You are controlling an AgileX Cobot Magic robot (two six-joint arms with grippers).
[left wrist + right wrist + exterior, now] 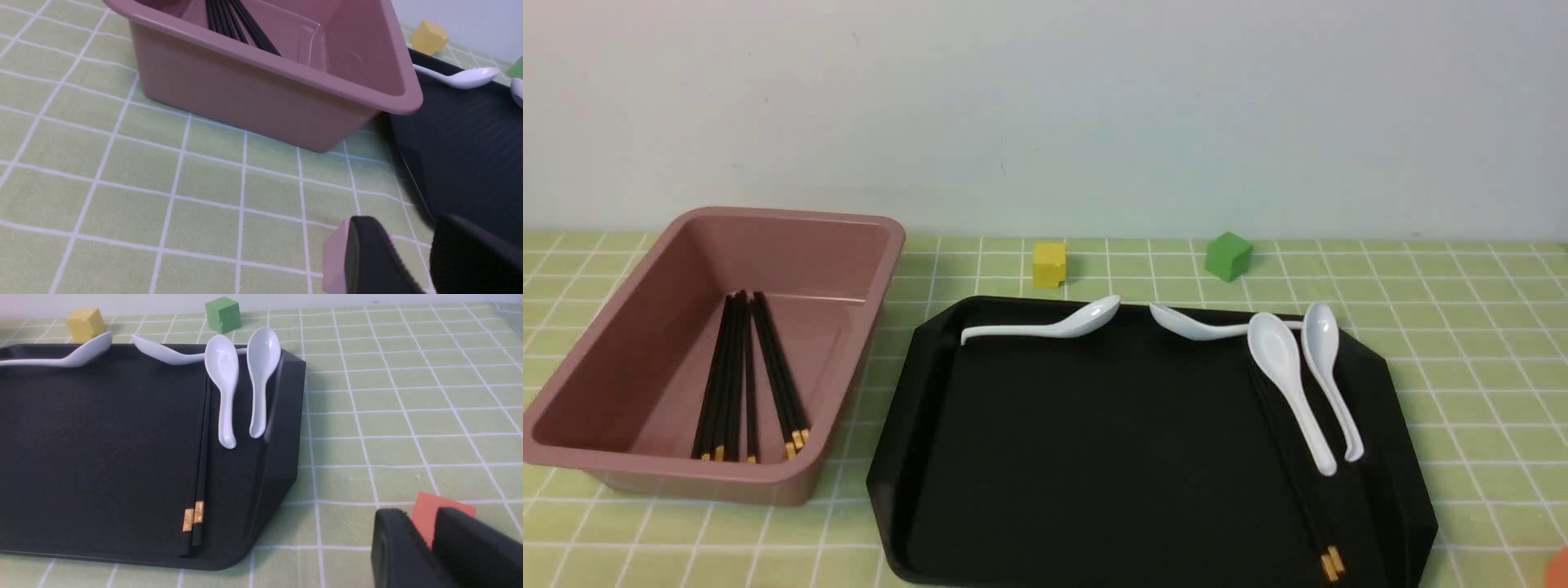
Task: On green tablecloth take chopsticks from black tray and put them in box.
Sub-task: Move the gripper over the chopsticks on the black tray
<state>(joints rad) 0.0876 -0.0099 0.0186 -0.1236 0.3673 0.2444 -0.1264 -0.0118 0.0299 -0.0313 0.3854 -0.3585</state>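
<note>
On the green tablecloth (1462,327), the black tray (1094,449) holds one pair of black chopsticks (1307,506) along its right side, gold ends toward me; the right wrist view shows this pair of chopsticks (200,457) partly under a white spoon (224,384). Several more chopsticks (739,376) lie inside the pink-brown box (768,216) on the left. Neither arm appears in the front view. My left gripper (402,228) is open and empty above the cloth, near the box (245,85) and the tray's corner (470,155). Right of the tray (102,437), my right gripper (423,516) stands narrowly open, holding nothing.
Several white spoons (1045,327) rest on the tray's far rim and right side. A yellow block (1049,264) and a green block (1227,255) sit behind the tray. An orange block (433,510) lies beyond the right fingers, a pink block (335,257) beside the left ones.
</note>
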